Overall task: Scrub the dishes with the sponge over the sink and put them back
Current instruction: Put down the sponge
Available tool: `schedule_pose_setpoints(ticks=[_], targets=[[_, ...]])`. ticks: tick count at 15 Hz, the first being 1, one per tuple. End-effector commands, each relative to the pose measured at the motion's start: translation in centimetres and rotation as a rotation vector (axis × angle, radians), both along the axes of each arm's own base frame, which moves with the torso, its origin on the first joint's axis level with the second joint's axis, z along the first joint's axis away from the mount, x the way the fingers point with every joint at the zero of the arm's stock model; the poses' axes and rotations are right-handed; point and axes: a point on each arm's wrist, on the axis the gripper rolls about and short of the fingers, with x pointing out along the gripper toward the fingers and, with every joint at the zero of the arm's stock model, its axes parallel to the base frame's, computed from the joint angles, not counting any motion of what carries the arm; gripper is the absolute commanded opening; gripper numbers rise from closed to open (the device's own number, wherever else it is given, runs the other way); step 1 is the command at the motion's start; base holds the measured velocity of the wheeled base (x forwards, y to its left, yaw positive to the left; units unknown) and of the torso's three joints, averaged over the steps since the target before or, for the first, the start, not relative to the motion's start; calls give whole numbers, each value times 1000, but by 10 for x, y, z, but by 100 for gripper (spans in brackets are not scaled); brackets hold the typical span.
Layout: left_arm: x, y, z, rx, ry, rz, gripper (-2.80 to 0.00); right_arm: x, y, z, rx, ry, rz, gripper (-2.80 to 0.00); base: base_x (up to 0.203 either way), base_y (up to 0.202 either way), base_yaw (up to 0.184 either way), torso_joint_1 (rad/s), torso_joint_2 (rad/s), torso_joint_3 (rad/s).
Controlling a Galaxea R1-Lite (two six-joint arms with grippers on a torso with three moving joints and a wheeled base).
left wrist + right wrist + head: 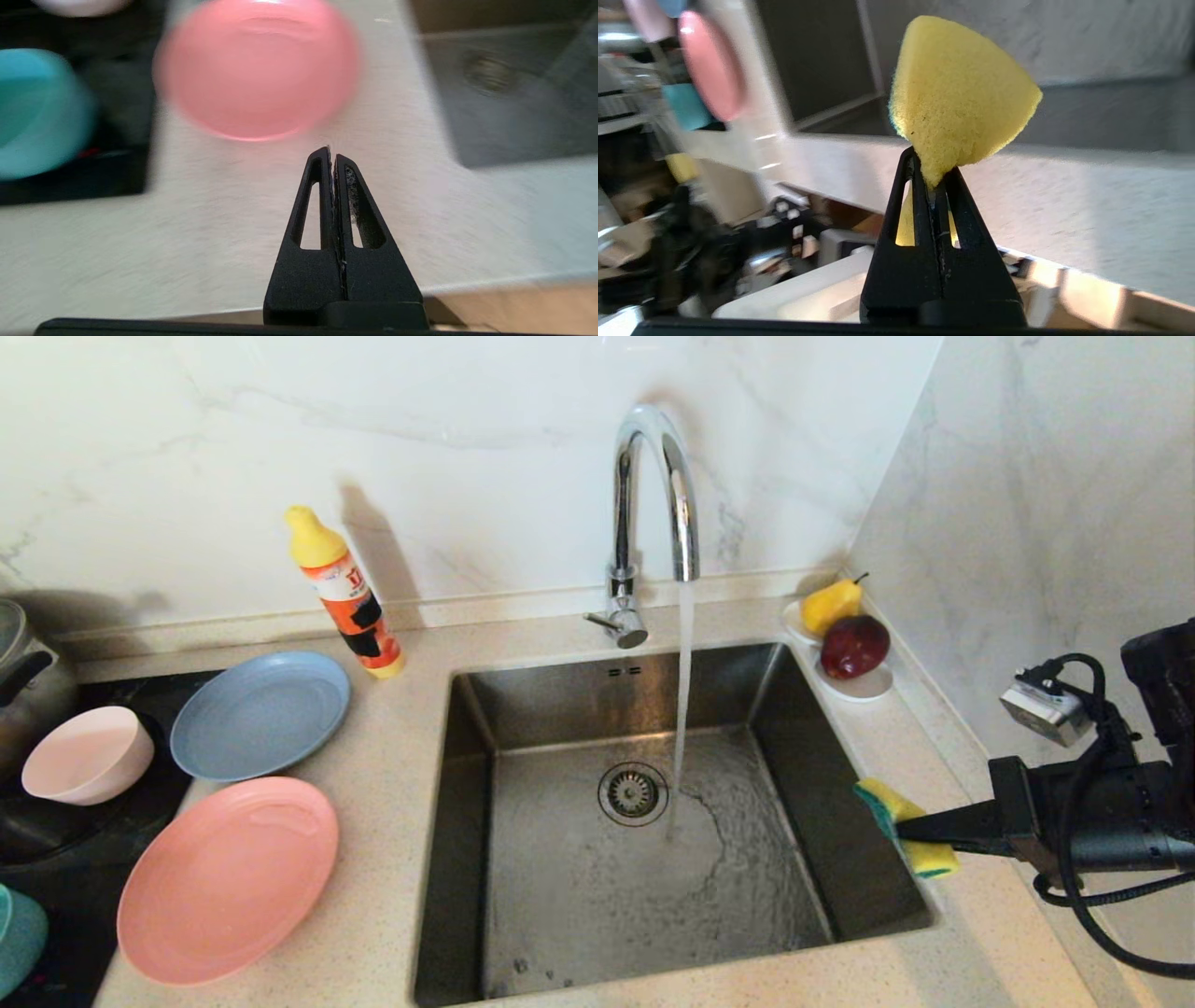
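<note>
my right gripper (904, 828) pinches the sponge (910, 826) at the sink's (467, 784) right rim, its yellow foam squeezed between the fingers. my left gripper (332, 156) hangs pressed together, holding nothing, above the counter (233, 224) near the salmon-pink plate (227, 879). the grey-blue plate (260, 714), pale pink bowl (87, 754) and teal bowl (19, 938) sit left of the sink. water runs from the faucet (653, 513).
</note>
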Motion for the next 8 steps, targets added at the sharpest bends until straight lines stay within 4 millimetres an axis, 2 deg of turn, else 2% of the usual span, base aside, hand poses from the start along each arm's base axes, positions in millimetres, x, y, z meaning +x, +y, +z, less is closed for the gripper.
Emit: schedule_pose_setpoints(ticks=[1,8], targets=[[-1,-1,-3,0,-4,-26,-280,0,-1,2,-19,-15,-16,-280,0,0,0,0,0,0],[-1,0,-3,-8,-7,-20,-280,-5,-7,1,-251,-131,-53,-280,0,0,0,0,0,0]])
